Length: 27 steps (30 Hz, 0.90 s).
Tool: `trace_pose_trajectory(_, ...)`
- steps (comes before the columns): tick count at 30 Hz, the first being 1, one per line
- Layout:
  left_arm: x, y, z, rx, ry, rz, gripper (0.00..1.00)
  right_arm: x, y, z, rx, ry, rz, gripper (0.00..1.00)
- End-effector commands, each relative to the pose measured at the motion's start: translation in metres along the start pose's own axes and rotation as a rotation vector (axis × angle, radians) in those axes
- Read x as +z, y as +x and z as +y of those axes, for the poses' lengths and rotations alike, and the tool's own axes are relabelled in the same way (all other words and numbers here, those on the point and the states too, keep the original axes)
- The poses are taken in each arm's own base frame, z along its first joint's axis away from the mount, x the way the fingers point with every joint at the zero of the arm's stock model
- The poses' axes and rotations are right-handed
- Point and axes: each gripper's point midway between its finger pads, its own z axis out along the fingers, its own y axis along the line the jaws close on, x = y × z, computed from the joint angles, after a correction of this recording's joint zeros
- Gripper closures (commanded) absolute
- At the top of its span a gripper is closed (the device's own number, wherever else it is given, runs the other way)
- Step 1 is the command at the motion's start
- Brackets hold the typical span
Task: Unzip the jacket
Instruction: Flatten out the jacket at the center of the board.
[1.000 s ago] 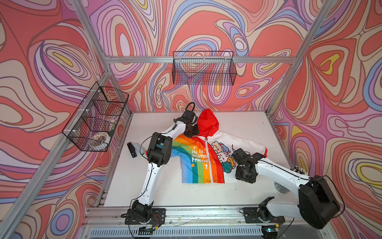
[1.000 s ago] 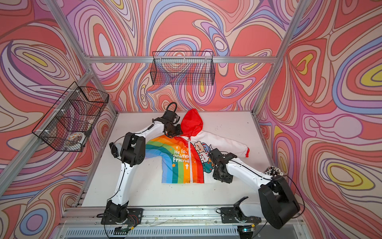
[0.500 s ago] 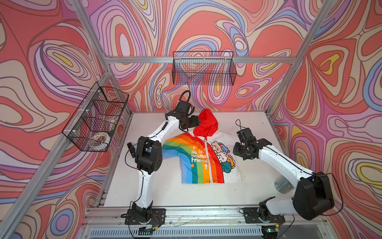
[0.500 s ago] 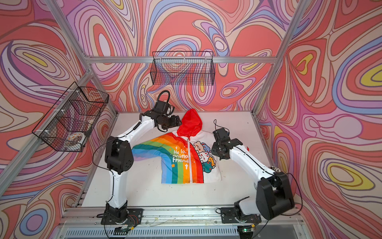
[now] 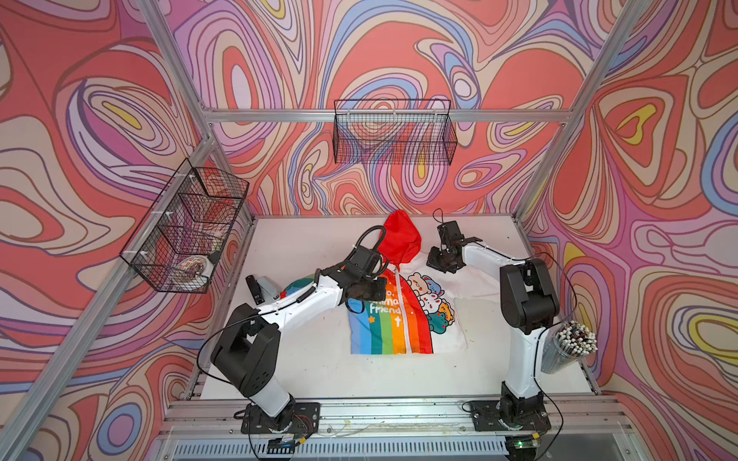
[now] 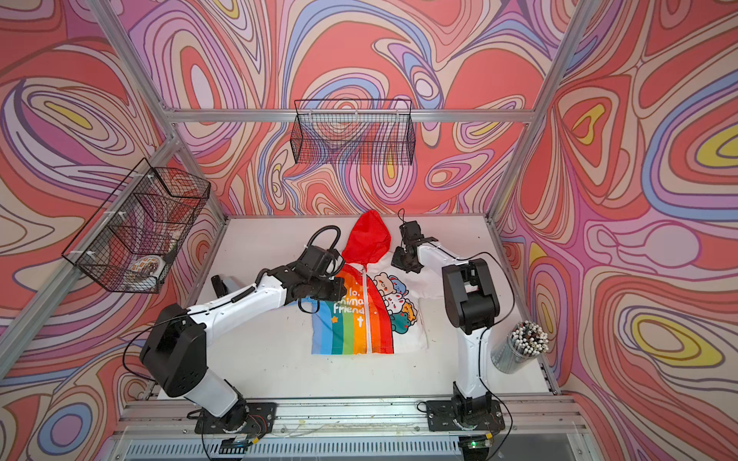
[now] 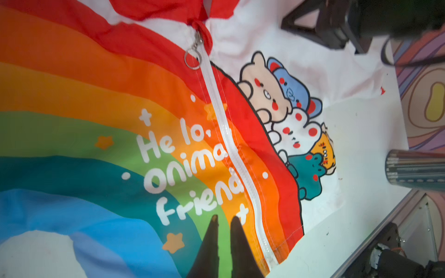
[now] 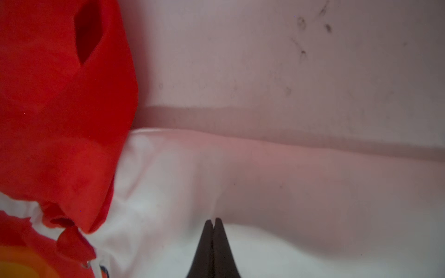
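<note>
Aluminium rail [image 5: 399,415] at the near edge carries both arm bases. Behind it lies the white tabletop [image 5: 319,371], with a clear cup of pencils [image 5: 569,343] at its right side.

The jacket [image 5: 399,327] lies flat at mid-tabletop, front up, with its hem nearest and its hood [image 5: 399,239] farthest. The white zipper [image 7: 228,134] is closed along its full length, and the pull ring [image 7: 192,59] sits at the collar.

The left arm [image 5: 311,299] reaches over the rainbow half. Its jaws are all but closed, with a thin gap between the fingertips [image 7: 213,223], and they hold nothing. They point at the green stripe by the lettering. They are not touching the cloth.

The right arm [image 5: 483,255] is at the white shoulder, just beside the hood. Its jaws are pressed fully together at the fingertips [image 8: 208,228]. Whether any cloth is pinched cannot be determined.

A wire basket [image 5: 187,227] hangs on the left wall, and another [image 5: 393,135] hangs on the back wall.
</note>
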Motion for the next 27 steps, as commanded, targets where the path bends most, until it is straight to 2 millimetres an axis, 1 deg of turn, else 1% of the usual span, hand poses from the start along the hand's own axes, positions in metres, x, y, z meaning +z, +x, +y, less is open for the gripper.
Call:
trace_pose_trajectory(1,-0.001,0.001,-0.003,0.014,-0.005,-0.041,0.95,0.012,-0.007,0.003,-0.032,0.005,0.016,0.97)
trace_pose_trajectory(4,0.009,0.02,-0.004,0.028,-0.015,0.003,0.98,0.021,-0.008,0.003,-0.038,0.013,0.024,0.97)
trace_pose_trajectory(7,0.02,0.04,0.001,0.027,-0.044,0.051,1.0,0.031,-0.01,-0.004,-0.041,0.043,0.037,0.98)
trace_pose_trajectory(10,0.031,0.056,0.009,-0.003,-0.062,0.095,1.0,0.036,-0.011,-0.009,-0.041,0.057,0.044,0.98)
trace_pose_trajectory(15,0.048,0.082,0.032,-0.036,-0.146,0.164,1.0,0.042,-0.011,-0.015,-0.048,0.082,0.057,0.98)
trace_pose_trajectory(22,0.054,0.108,0.054,-0.07,-0.228,0.216,1.0,0.049,-0.01,-0.026,-0.052,0.123,0.069,0.98)
trace_pose_trajectory(27,0.055,0.136,0.072,-0.11,-0.274,0.266,1.0,0.053,-0.009,-0.041,-0.04,0.164,0.081,0.98)
